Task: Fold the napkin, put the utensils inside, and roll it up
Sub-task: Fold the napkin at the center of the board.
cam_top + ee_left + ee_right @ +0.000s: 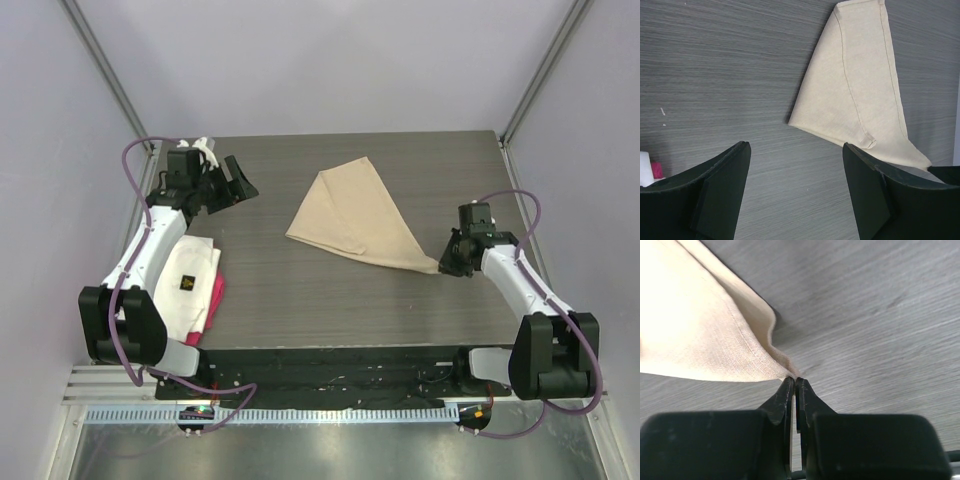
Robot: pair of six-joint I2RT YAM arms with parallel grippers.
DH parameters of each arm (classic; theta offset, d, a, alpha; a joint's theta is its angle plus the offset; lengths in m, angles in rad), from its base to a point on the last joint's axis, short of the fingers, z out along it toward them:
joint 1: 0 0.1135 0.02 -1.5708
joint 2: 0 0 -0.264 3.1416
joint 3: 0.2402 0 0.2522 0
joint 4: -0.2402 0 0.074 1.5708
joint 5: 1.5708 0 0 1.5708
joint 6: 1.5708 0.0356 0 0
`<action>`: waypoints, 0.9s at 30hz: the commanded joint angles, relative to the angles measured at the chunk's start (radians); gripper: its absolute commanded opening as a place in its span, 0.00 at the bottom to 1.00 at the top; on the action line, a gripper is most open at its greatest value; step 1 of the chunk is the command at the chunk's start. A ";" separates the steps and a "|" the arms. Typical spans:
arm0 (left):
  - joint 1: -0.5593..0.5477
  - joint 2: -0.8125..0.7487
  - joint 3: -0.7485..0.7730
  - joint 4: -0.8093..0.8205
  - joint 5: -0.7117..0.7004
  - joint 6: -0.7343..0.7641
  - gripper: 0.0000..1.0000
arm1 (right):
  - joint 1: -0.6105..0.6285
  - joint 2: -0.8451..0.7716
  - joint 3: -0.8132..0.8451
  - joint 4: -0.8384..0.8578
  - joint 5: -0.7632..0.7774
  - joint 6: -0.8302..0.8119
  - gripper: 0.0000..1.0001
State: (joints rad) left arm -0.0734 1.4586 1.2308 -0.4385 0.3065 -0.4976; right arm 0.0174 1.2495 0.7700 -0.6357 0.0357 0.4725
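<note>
Napkin (352,218): beige, lying around the middle of the table (300,310). It is laid out as a rough triangle with one blunt end toward the far edge, a corner toward the left, and a long narrow tip running out to the right. From the left wrist camera I see the napkin (860,95) doubled, with a hemmed upper layer over a lower one.

Right gripper (447,266): at the napkin's right tip. My right wrist view shows the gripper (794,382) with its jaws pressed together on that corner. The cloth (695,325) is gathered into a ridge leading into the pinch, with a shadow beneath the fold. The rest of the napkin lies flat.

Left gripper (232,183): at the far left of the table, well apart from the napkin. In its own camera the gripper (796,147) has its jaws spread wide with nothing between them, only bare table below.

Left edge, under the left arm: a white cloth (188,280) with a small dark logo lies on top of a pink-red cloth (216,292). Both are well apart from the napkin.

Something small and white sits by the far-left corner behind the left arm. I cannot tell what it is.
</note>
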 commanded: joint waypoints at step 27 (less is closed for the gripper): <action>0.007 -0.043 -0.016 0.047 0.040 -0.019 0.79 | 0.343 0.298 0.389 0.261 -0.112 0.078 0.01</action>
State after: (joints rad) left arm -0.0731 1.4498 1.2186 -0.4328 0.3222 -0.5148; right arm 0.3069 1.4910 1.0668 -0.5186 -0.0376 0.5171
